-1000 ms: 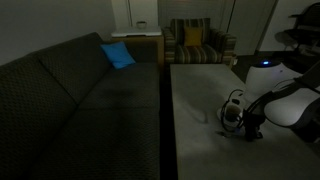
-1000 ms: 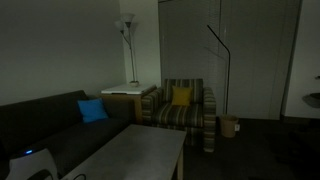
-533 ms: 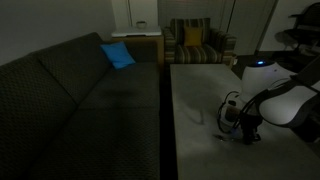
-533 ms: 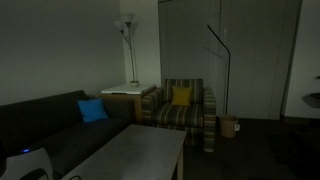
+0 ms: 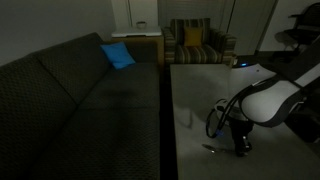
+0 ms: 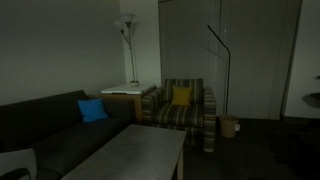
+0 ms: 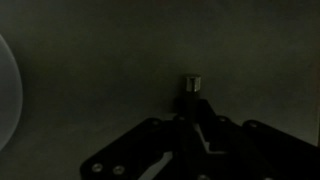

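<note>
Dropped lower and drawn toward the near edge of the table [image 5: 195,85] since a second ago, judging by the gripper [image 5: 240,147] in an exterior view. Hangs close above the tabletop now, pointing down. Holds, in the wrist view, a metal utensil between the fingertips, its shiny end sticking out from them. Keeps jaws closed on it, in the dark and much shadow. Leaves along one side of the table a long dark sofa [image 5: 80,95] with a blue cushion [image 5: 117,55] at its far end. Beyond the table's far end, find a striped armchair [image 5: 195,48] with a yellow cushion [image 5: 191,37], and near it, in an exterior view, a floor lamp [image 6: 125,35].
</note>
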Tool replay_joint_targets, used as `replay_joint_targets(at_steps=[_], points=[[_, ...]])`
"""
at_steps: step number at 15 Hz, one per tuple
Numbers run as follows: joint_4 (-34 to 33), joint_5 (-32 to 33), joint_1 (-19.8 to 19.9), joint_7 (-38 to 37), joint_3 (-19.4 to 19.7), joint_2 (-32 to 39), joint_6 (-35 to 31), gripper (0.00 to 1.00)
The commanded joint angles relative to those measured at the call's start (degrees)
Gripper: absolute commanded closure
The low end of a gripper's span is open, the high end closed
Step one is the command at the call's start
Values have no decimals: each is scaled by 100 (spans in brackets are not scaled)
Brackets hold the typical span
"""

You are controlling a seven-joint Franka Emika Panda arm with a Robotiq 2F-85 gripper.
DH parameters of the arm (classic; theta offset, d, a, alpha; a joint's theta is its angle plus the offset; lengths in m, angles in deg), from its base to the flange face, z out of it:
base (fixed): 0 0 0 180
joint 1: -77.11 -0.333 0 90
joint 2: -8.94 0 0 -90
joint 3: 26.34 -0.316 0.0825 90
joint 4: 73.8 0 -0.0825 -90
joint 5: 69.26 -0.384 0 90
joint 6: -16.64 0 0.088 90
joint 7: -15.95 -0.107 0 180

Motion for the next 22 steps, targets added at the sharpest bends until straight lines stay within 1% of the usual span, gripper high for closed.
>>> replay_joint_targets(at_steps=[1, 2, 4, 5, 7, 10, 12, 13, 15, 16, 19, 20, 21, 22], points=[[-59, -530, 102, -166, -221, 1, 69, 96], [-70, -1013, -57, -72, -86, 1, -43, 96], [-77, -1575, -81, -117, -81, 1, -248, 96], [-76, -1821, -66, 33, -111, 1, -353, 96], [-155, -2366, -34, 199, -102, 0, -336, 96], [-247, -3196, 42, 297, -139, 0, -450, 96], [-327, -3581, 7, 484, -81, -2, -480, 96], [-364, -3625, -81, 621, 12, -2, -480, 96], [-371, -3436, -283, 817, 239, -2, -612, 96], [-325, -2951, 115, 354, -178, -2, -484, 83], [-327, -2903, 4, 422, -67, 0, -580, 83], [-327, -2899, -13, 422, -60, 0, -585, 96], [-292, -2805, -32, 294, -41, 2, -636, 96], [-278, -2715, 30, 118, -122, 5, -635, 96]])
